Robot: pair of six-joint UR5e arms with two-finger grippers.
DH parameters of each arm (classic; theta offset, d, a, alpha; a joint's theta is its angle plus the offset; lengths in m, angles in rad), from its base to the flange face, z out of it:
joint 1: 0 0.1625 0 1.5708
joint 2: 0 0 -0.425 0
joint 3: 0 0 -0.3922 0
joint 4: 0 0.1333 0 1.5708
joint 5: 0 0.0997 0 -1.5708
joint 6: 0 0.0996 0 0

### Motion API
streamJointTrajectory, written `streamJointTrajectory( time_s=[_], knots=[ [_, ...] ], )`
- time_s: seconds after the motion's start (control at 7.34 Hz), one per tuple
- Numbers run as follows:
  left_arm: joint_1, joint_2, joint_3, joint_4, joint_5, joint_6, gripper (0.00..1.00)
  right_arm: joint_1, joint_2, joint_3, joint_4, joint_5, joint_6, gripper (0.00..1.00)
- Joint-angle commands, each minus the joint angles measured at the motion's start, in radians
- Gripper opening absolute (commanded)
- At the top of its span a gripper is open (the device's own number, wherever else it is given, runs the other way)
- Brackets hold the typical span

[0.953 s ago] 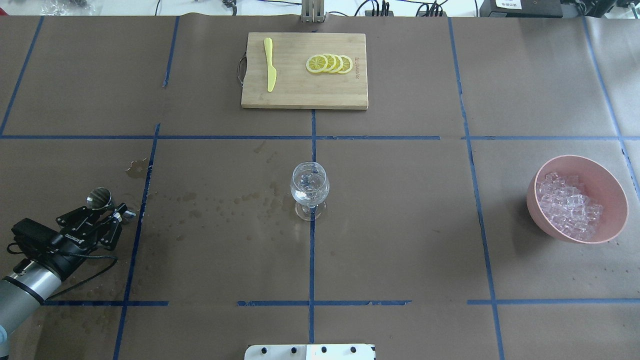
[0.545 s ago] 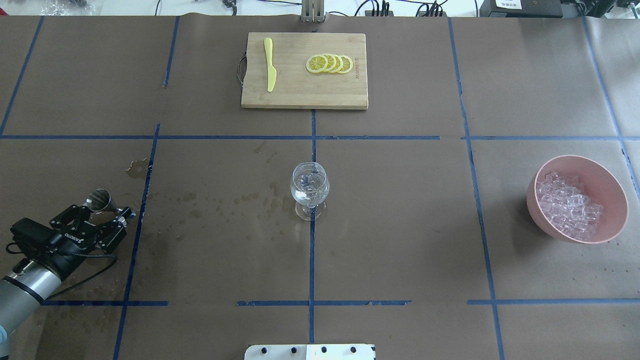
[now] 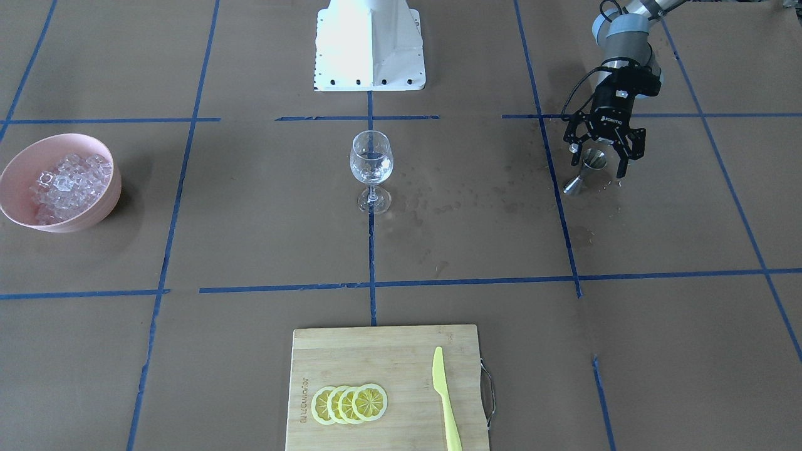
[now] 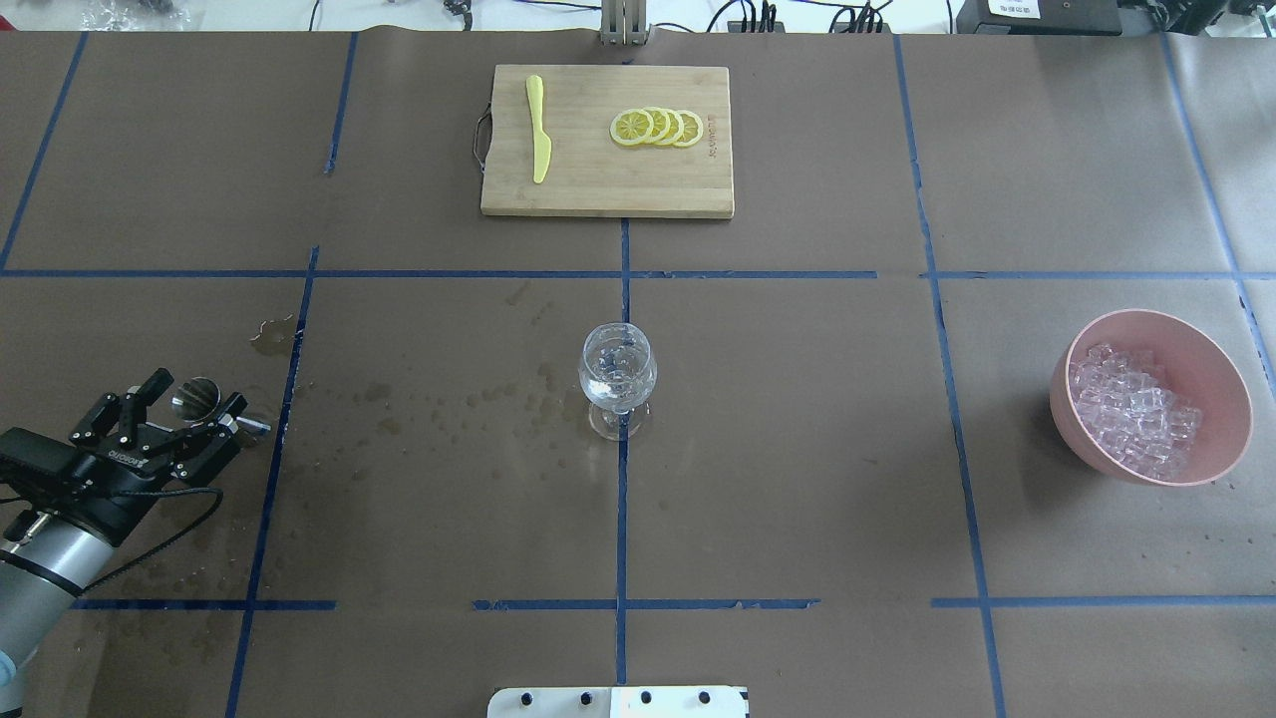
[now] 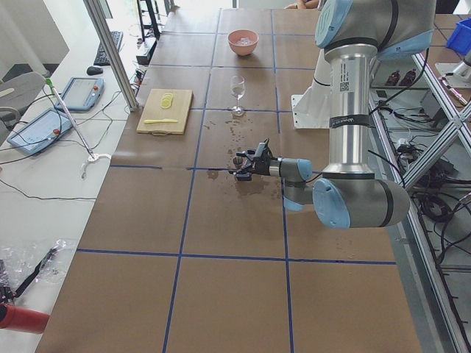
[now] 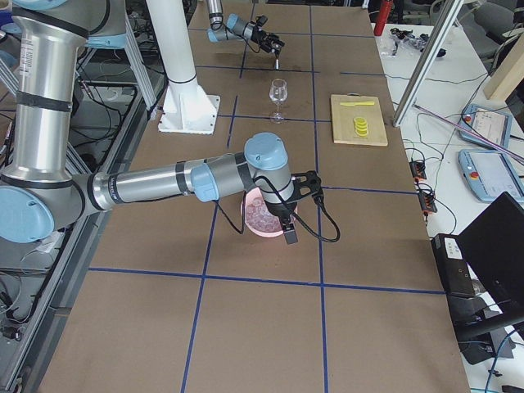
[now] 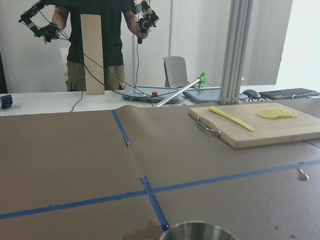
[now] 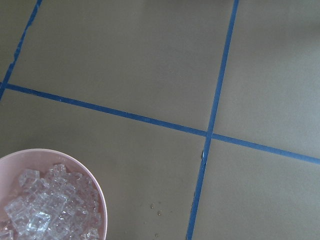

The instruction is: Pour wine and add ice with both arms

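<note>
My left gripper [image 4: 197, 403] is open, its jaws spread wide on either side of a small metal jigger [image 4: 195, 395] that stands on the paper at the near left. It also shows in the front view [image 3: 598, 168] around the jigger [image 3: 586, 172]. The jigger's rim [image 7: 197, 231] fills the bottom of the left wrist view. A clear stemmed glass [image 4: 617, 384] with a little clear wine stands mid-table. The ice [image 4: 1136, 411] lies heaped in a pink bowl [image 4: 1218, 384] at the right. My right gripper [image 6: 291, 229] hangs over that bowl, open. The right wrist view shows the ice [image 8: 45, 210].
A wooden cutting board [image 4: 598, 189] at the far middle carries lemon slices [image 4: 657, 128] and a yellow knife [image 4: 539, 130]. Dark wet spots [image 4: 449, 409] lie between the jigger and the glass. The white pedestal [image 3: 369, 44] stands at the robot's edge. A person [image 7: 95, 45] stands beyond the table.
My left gripper has opened wide off the jigger and risen a little. The jigger stays standing on the paper. Glass and bowl have not moved.
</note>
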Motion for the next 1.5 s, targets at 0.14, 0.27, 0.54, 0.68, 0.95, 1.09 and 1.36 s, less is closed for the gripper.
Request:
streamJointTrajectory(
  time_s=[0.14,0.27,0.54,0.68,0.95,1.09,1.36],
  knots=[
    [-0.003,0.002,-0.083,-0.156,0.054,0.215,1.00,0.000,0.000,-0.002,0.000,0.000,0.001,1.00],
    [-0.010,0.011,-0.120,-0.210,0.039,0.318,1.00,0.001,0.000,0.000,0.000,0.000,0.001,1.00],
    [-0.210,0.028,-0.120,-0.190,-0.188,0.331,1.00,0.000,0.002,-0.005,0.000,-0.002,-0.001,1.00],
    [-0.395,0.028,-0.120,-0.104,-0.378,0.334,1.00,0.000,0.002,-0.003,0.000,0.000,0.001,1.00],
    [-0.750,-0.027,-0.142,0.178,-0.778,0.386,1.00,0.000,0.003,-0.006,0.000,0.000,0.001,1.00],
    [-0.943,-0.103,-0.151,0.397,-1.005,0.446,1.00,0.000,0.003,-0.006,0.000,0.000,0.001,1.00],
    [-1.189,-0.179,-0.151,0.748,-1.262,0.591,1.00,0.000,0.003,-0.006,0.000,-0.002,-0.001,1.00]
  ],
)
